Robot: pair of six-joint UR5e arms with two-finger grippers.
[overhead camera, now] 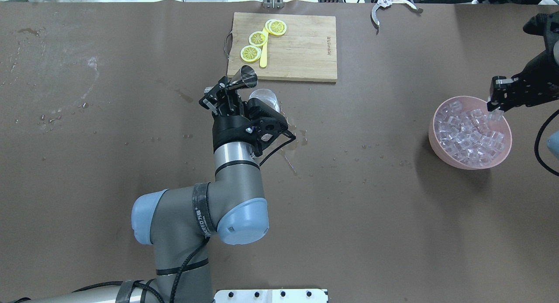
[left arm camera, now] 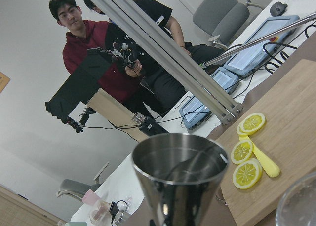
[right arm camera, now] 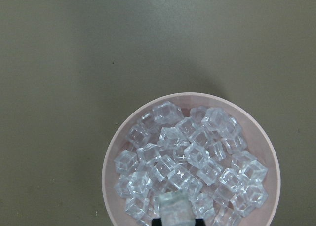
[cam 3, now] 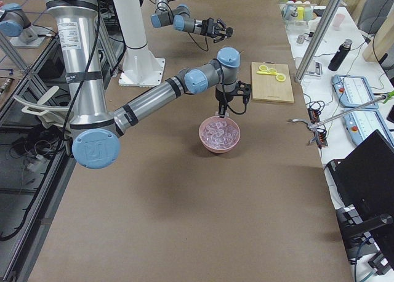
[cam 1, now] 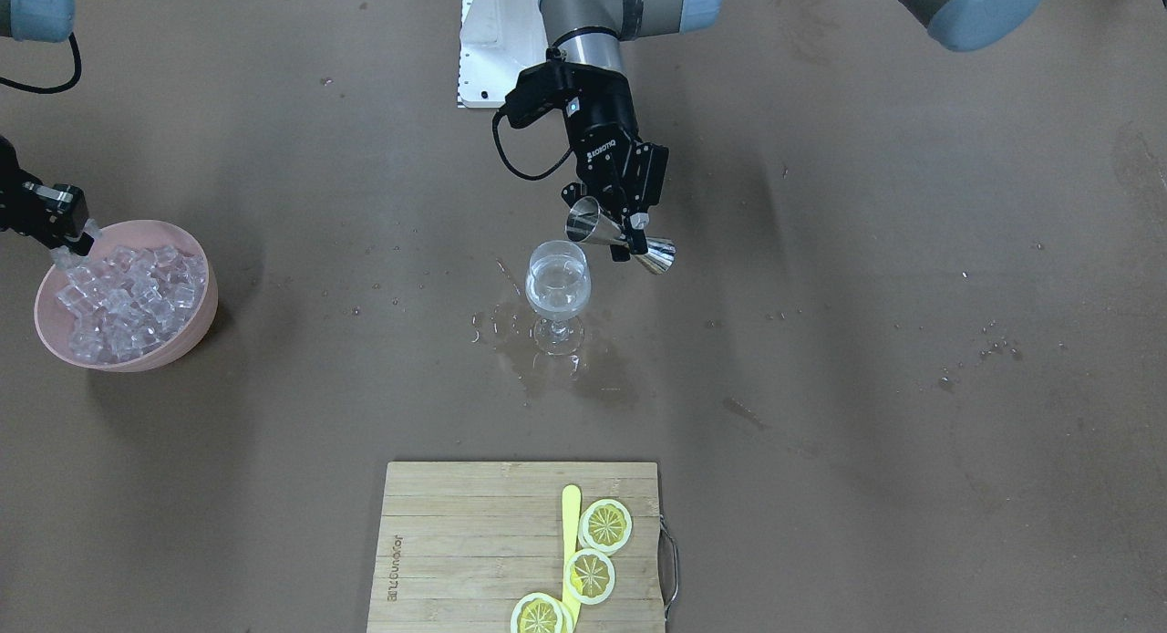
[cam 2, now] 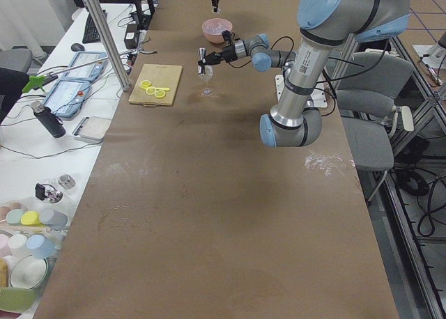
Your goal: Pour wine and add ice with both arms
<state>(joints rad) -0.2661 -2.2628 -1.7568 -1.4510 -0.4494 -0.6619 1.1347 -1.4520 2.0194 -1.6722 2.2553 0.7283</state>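
Observation:
My left gripper [cam 1: 625, 234] is shut on the waist of a steel jigger [cam 1: 586, 223]. It holds the jigger tipped on its side just above and behind a wine glass [cam 1: 558, 295] that holds clear wine. In the overhead view the jigger [overhead camera: 243, 78] sits beside the glass [overhead camera: 266, 97]. The left wrist view shows the jigger's mouth [left arm camera: 180, 167]. My right gripper [cam 1: 77, 247] is at the rim of a pink bowl [cam 1: 199, 327] full of ice [cam 1: 128, 295]. It is shut on one ice cube [right arm camera: 174, 206], held just above the heap.
A bamboo cutting board [cam 1: 456, 542] with four lemon slices [cam 1: 605, 524] and a yellow knife lies at the operators' edge. Spilled liquid [cam 1: 511, 337] wets the table around the glass foot. A white mount plate [cam 1: 488, 49] is behind the left arm. Metal tongs [overhead camera: 384, 4] lie at the far edge.

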